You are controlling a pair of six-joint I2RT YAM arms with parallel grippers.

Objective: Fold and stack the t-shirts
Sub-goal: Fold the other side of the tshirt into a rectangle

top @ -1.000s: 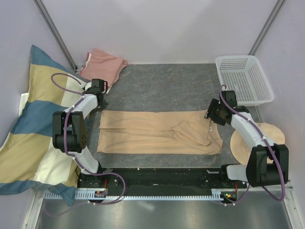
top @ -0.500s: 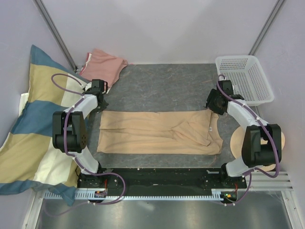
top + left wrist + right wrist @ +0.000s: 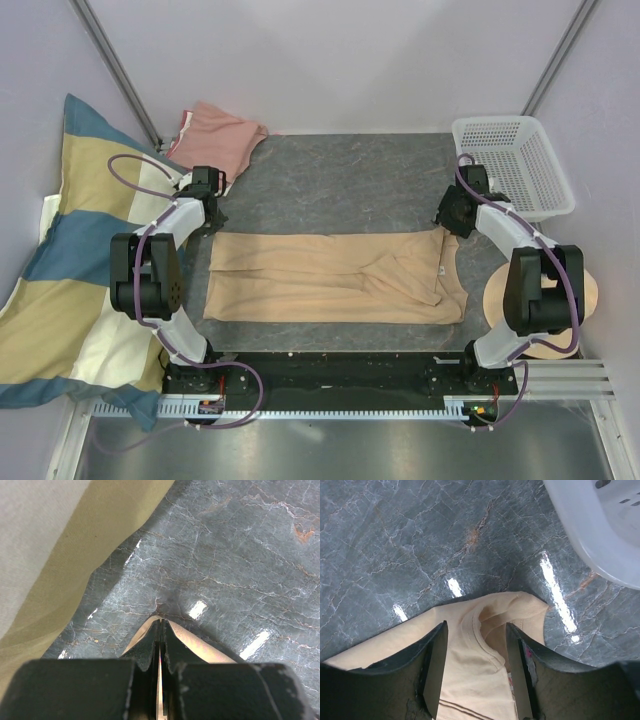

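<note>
Garment in hand: the soft, plain tan t-shirt (image 3: 330, 280) lay flat as a long band across the near half of the grey marbled table (image 3: 340, 185), already doubled lengthwise, with its collar end to the right.
Second garment: the crumpled salmon-pink t-shirt (image 3: 218, 132) sat at the far left corner, well apart and unfolded.
Left gripper (image 3: 160, 626): pinched tight on the far left corner of the tan t-shirt, with a sliver of cloth showing between the closed jaws.
Right gripper (image 3: 476, 630): jaws spread wide and low over the far right corner, straddling the collar rib and holding nothing.
Step, by my reading: taking both far corners for the next fold, with only one corner secured.
Next move calls for: the right jaws to drop onto the cloth and close on the full doubled edge, not the collar rib alone. Both arms should then lift evenly so the band does not skew.
Surroundings: a white plastic mesh basket (image 3: 512, 125) stood just beside the right arm. A blue, yellow and cream striped pillow (image 3: 70, 250) lay off the left edge. A round beige domed piece (image 3: 588, 292) sat near right, partly hidden by the arm.
</note>
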